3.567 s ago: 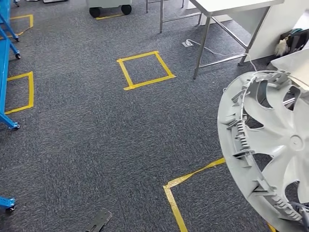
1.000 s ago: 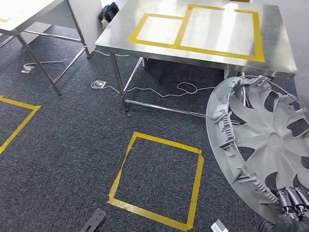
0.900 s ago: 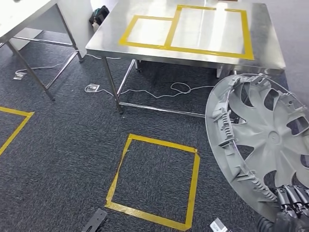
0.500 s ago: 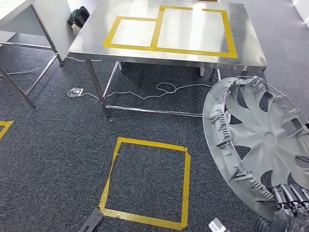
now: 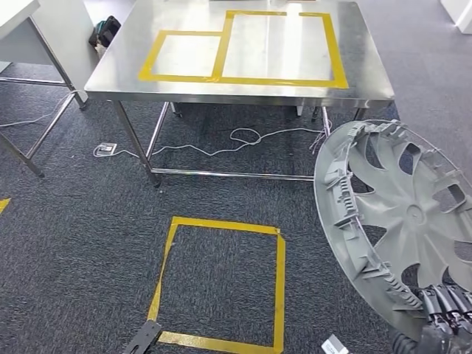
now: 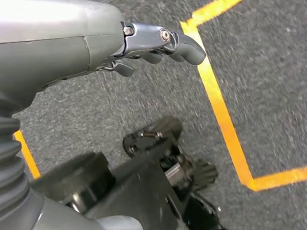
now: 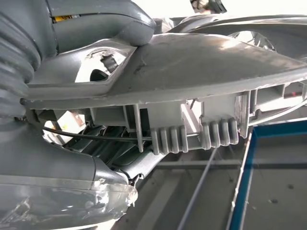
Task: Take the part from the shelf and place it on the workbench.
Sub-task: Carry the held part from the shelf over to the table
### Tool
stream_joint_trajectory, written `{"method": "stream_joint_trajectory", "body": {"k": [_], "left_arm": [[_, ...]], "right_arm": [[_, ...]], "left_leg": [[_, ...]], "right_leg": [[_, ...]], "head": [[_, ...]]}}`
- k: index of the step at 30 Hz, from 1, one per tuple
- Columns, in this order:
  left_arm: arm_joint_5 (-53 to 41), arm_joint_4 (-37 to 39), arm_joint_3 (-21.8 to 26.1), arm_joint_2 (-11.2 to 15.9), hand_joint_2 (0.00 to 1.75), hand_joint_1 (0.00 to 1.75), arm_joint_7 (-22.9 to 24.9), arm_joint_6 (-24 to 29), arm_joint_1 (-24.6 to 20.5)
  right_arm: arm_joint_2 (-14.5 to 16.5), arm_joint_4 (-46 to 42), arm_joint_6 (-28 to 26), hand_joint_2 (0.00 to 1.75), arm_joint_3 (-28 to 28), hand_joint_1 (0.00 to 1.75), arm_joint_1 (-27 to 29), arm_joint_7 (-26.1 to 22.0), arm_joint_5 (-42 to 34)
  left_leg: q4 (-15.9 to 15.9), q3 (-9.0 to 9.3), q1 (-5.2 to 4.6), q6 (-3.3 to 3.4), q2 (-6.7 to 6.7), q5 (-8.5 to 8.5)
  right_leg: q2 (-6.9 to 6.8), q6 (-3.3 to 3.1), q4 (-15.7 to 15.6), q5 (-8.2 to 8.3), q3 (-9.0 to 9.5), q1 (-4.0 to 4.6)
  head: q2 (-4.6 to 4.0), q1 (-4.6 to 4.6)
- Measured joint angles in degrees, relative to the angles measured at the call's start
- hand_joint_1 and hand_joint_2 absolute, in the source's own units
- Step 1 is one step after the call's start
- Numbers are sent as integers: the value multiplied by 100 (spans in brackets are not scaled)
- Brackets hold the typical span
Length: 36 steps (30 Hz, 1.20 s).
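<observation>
A grey, spoked wheel cover [image 5: 400,221] stands tilted, ribbed rim showing. The right hand [image 5: 445,317] grips its lower edge. The left hand [image 6: 145,43] hangs empty, fingers loosely extended.

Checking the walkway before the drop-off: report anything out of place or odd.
A white cable trails loose on the carpet under the steel workbench. Nothing looks damaged or spilled.

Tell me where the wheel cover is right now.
In the head view the grey wheel cover is at the right, gripped at its lower rim by the right hand, above the carpet and short of the steel workbench.
</observation>
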Motion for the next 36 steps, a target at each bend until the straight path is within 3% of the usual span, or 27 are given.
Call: {"method": "stream_joint_trajectory", "body": {"k": [2, 4, 5, 6, 7, 9, 10, 12, 15, 16, 18, 20, 21, 22, 23, 24, 26, 27, 30, 32, 34, 36], "left_arm": [[-23, -1, -1, -13, 175, 0, -7, 4, -5], [-45, -1, -2, -29, 175, 0, -9, 5, 10], [-57, -1, -2, -38, 175, 0, -9, 6, 22], [-68, -1, -2, -45, 175, 0, -9, 8, 31], [-73, -1, -3, -49, 175, 0, -9, 11, 36], [-54, -1, -10, -51, 175, 0, -9, 20, 38], [-39, -1, -17, -54, 175, 0, -9, 27, 34], [-15, -1, -30, -71, 175, 0, -11, 39, 19], [-13, -1, -35, -102, 175, 0, -21, 60, 4], [-14, -1, -35, -111, 175, 0, -25, 62, 4], [-19, -1, -35, -130, 175, 0, -29, 63, 10], [-22, -1, -35, -145, 175, 0, -29, 62, 23], [-23, -1, -34, -153, 175, 0, -29, 61, 32], [-24, -1, -33, -161, 175, 0, -29, 58, 39], [-25, -1, -32, -168, 175, 0, -27, 53, 45], [-25, -1, -30, -174, 175, 0, -21, 48, 46], [-25, -1, -28, -177, 175, 0, 6, 37, 46], [-25, -1, -27, -176, 175, 0, 18, 34, 43], [-9, -1, -23, -187, 175, 0, 28, 33, 6], [44, -1, -4, -196, 175, 0, 38, 33, -35], [114, -1, 42, -193, 175, 0, 54, 31, -33], [164, -1, 102, -186, 175, 0, 61, 29, 14]], "right_arm": [[0, 12, 0, 175, -17, 175, 31, -24, -22], [0, 36, 0, 175, -36, 175, 61, -50, -50], [0, 52, 0, 175, -49, 175, 84, -60, -63], [0, 67, 0, 175, -63, 175, 109, -67, -72], [0, 81, 0, 175, -77, 175, 131, -70, -77], [0, 108, 0, 175, -97, 175, 167, -72, -93], [0, 119, 0, 175, -105, 175, 184, -72, -105], [-1, 134, 0, 175, -118, 175, 218, -75, -139], [-2, 156, 0, 175, -131, 175, 282, -110, -227], [-2, 165, 0, 175, -134, 175, 296, -109, -247], [-2, 187, 0, 175, -137, 175, 313, -81, -265], [-3, 220, 0, 175, -137, 175, 357, -32, -328], [-9, 243, 0, 175, -132, 175, 397, 16, -395], [-26, 272, 0, 175, -115, 175, 442, 88, -480], [-59, 308, 0, 175, -90, 175, 486, 178, -571], [-100, 349, 0, 175, -61, 175, 524, 263, -644], [-182, 433, 0, 175, -7, 175, 582, 399, -721], [-213, 467, 0, 175, 19, 175, 609, 450, -727], [-302, 528, 0, 175, 125, 175, 662, 636, -668], [-371, 549, 0, 175, 209, 175, 683, 793, -531], [-439, 572, 0, 175, 285, 175, 722, 952, -342], [-530, 598, 0, 175, 375, 175, 775, 1184, -152]], "left_leg": [[530, -292, 3, -40, -47, -201], [1330, -829, 1, -57, -66, -421], [1573, -1042, 0, -58, -68, -403], [1606, -1153, -1, -51, -70, -259], [1416, -1149, -2, -36, -72, -8], [702, -941, -18, 19, -86, 541], [370, -814, -30, 50, -95, 658], [53, -660, -51, 105, -109, 612], [-64, -508, -25, 199, -118, 503], [-76, -445, -14, 226, -120, 471], [-84, -332, -7, 259, -121, 382], [-85, -201, -4, 265, -120, 262], [-86, -114, 0, 264, -123, 192], [-86, -13, 7, 256, -129, 118], [-87, 95, 16, 241, -134, 37], [-86, 201, 22, 216, -135, -46], [-91, 392, 19, 142, -128, -224], [-91, 480, 20, 95, -119, -272], [156, 526, 46, -27, -107, -191], [730, 185, 48, -58, -115, -183], [1341, -318, 39, -62, -119, -453], [1563, -697, 27, -36, -120, -730]], "right_leg": [[25, -75, -24, -48, 78, -22], [60, -116, -26, -131, 159, -21], [89, -120, -26, -180, 216, -20], [120, -116, -26, -234, 285, -20], [150, -108, -27, -291, 367, -21], [194, -67, -31, -429, 520, -17], [213, -34, -35, -496, 569, -11], [232, 44, -70, -566, 651, -2], [177, 150, 32, -534, 720, -4], [138, 176, 250, -543, 604, -5], [74, 218, 949, -682, 159, -9], [61, 253, 1481, -1008, -328, -18], [58, 270, 1527, -1121, -480, -25], [55, 282, 1400, -1106, -548, -37], [45, 301, 1122, -915, -546, -54], [13, 315, 773, -571, -519, -72], [-83, 277, 274, 5, -416, -82], [-104, 228, 181, 138, -368, -73], [-44, 53, 137, 79, -182, -48], [-19, -33, 112, 21, -54, -55], [6, -80, 106, -63, 20, -48], [43, -89, 104, -159, 111, -42]], "head": [[0, -27], [0, -40], [0, -42], [0, -42], [0, -43], [0, -44], [0, -53], [1, -53], [1, -31], [0, -14], [-1, 12], [0, 12], [0, 15], [0, 15], [0, 18], [0, 22], [0, 30], [0, 19], [0, -16], [0, -51], [0, -87], [0, -96]]}}
